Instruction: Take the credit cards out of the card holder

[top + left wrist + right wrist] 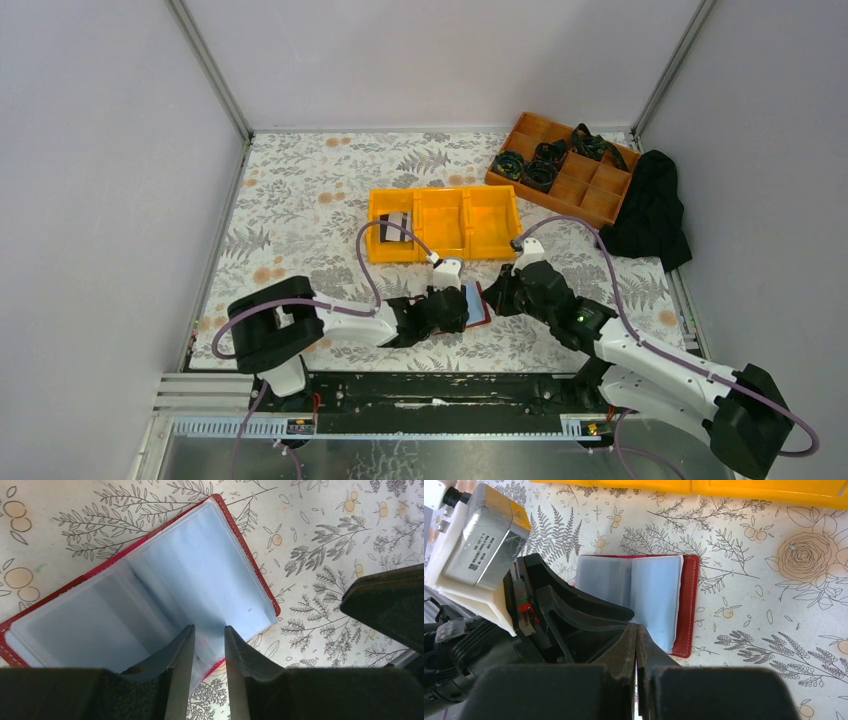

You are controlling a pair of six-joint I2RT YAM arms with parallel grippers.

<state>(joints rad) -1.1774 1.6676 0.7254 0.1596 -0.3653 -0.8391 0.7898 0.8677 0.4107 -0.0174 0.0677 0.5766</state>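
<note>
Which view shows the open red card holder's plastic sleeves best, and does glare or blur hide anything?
Right wrist: the red folding card holder lies sharp and well lit, though the left gripper blocks its left part. Left wrist: sleeves wash out pale blue, contents unreadable. Top external: too small, half hidden by the arms.

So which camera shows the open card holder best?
The left wrist view: the card holder lies open and large, with its clear sleeves and red edge visible. The right wrist view shows it smaller, with one end hidden. The top view shows only a sliver.
</note>
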